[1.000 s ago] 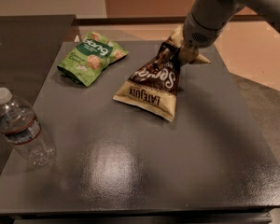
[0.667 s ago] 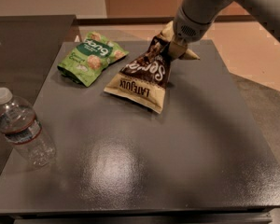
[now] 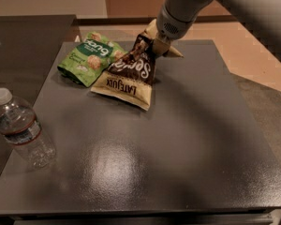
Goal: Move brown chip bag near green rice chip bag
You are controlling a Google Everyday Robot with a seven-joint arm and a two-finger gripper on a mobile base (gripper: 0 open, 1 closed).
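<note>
The brown chip bag (image 3: 131,76) lies tilted on the grey table, its cream lower end toward me. Its upper end is lifted, between the fingers of my gripper (image 3: 152,43), which comes in from the upper right and is opening. The green rice chip bag (image 3: 90,56) lies flat at the table's far left. The brown bag's left edge touches or overlaps the green bag's right edge.
A clear plastic water bottle (image 3: 21,128) with a white cap stands at the left edge of the grey table (image 3: 178,139). A darker surface lies to the left, and light floor lies beyond the far and right edges.
My gripper has dragged the brown chip bag leftward across the table, from apart from the green bag to against it. The green bag and bottle have not moved.
</note>
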